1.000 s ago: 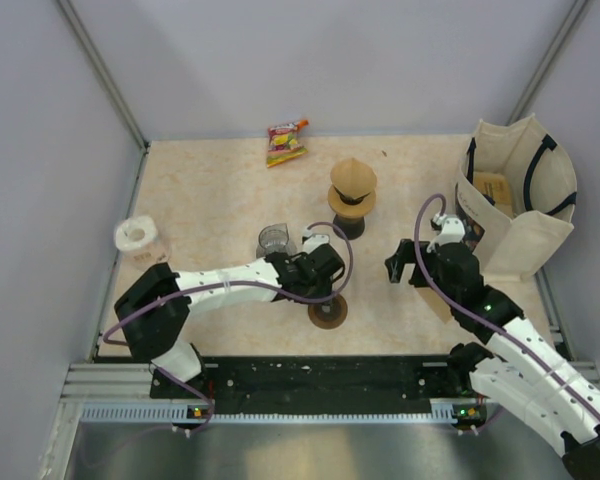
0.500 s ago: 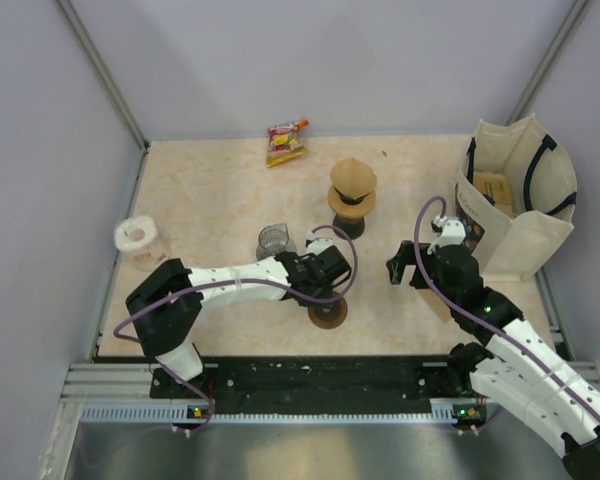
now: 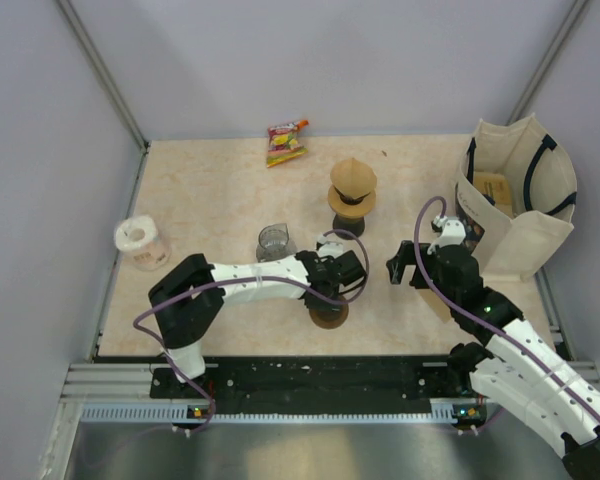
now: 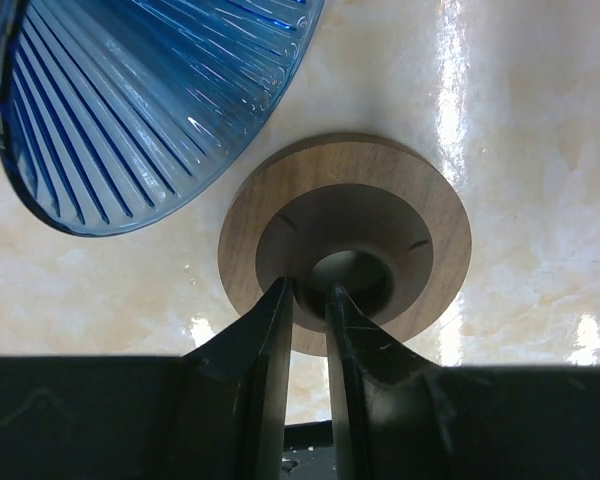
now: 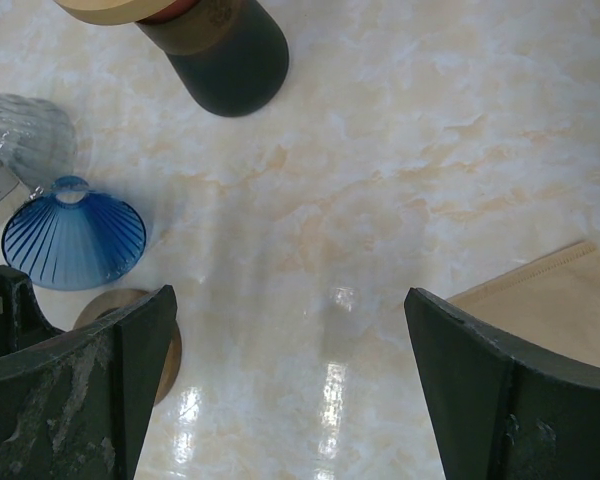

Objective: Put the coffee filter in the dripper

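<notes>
The left arm [image 3: 250, 280] is reaching further right than before, the left end effector [image 4: 308, 292] narrowing to a slit beside the blue dripper [image 4: 130, 100], at the wooden ring [image 4: 430, 215]; I cannot tell whether it is gripping. The right end effector [image 5: 288, 300] is hanging wide apart above the worktop [image 5: 400, 150], with the coffee filter [image 5: 540, 300] lying at lower right.

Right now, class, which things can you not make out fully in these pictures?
Blue dripper: cut off by the left wrist view's top edge; under the left arm from above.
Coffee filter: only a corner shows, right wrist view, behind the right gripper.
Tote bag contents: too small, top view.
</notes>
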